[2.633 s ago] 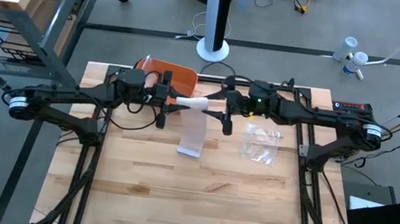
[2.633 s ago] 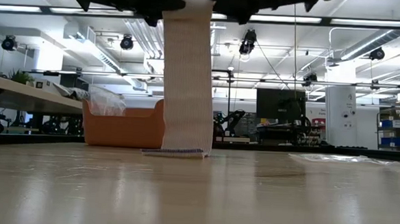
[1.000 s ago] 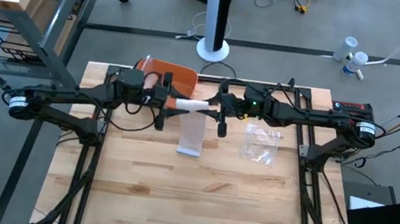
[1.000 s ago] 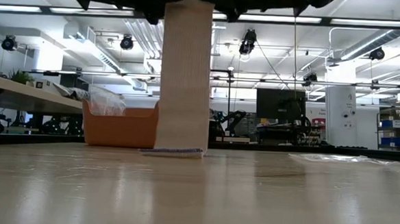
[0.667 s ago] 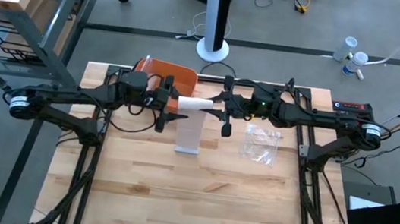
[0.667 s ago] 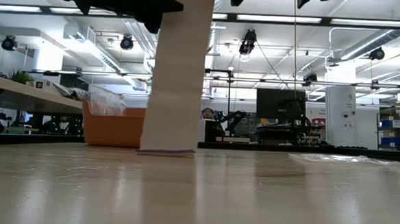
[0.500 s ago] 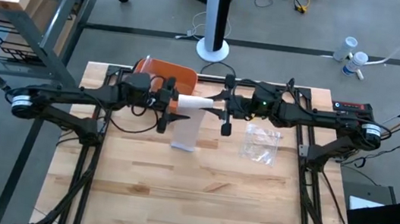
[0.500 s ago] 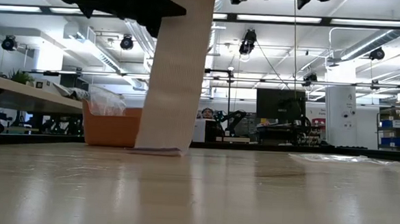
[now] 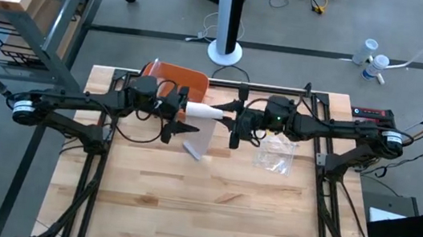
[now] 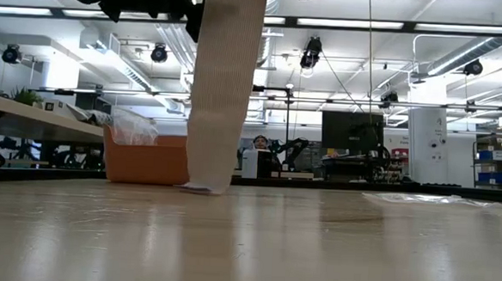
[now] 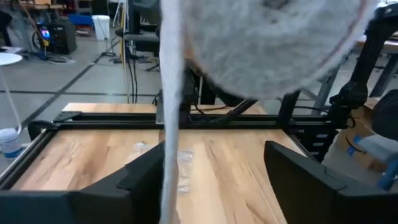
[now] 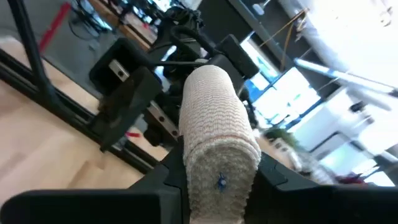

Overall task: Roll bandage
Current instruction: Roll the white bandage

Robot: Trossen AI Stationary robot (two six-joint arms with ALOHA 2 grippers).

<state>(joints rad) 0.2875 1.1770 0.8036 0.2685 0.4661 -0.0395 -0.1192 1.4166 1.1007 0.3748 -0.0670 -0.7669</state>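
Observation:
A white bandage roll hangs level above the table's far middle. Its loose strip slants down, and the strip's lower end lies on the wood. My right gripper comes from the right and is shut on the roll. My left gripper stands open at the roll's left end. The strip drops past its fingers. My right gripper pinches the roll's right end between its two fingers. They come level from the table's right and lie along the roll. The roll is lifted clear and level, and its strip hangs below with the end on the table. My left gripper: I cannot tell whether its spread fingers touch the roll.
An orange bin stands at the far edge behind the left gripper. A clear plastic bag lies on the wood right of centre. The near half of the table is bare wood.
The hanging strip has grown shorter. Its lower end has slid along the table toward the left and far edges, so the strip now slants. My left gripper has edged toward the roll and tipped. The roll has stayed lifted between the two grippers.

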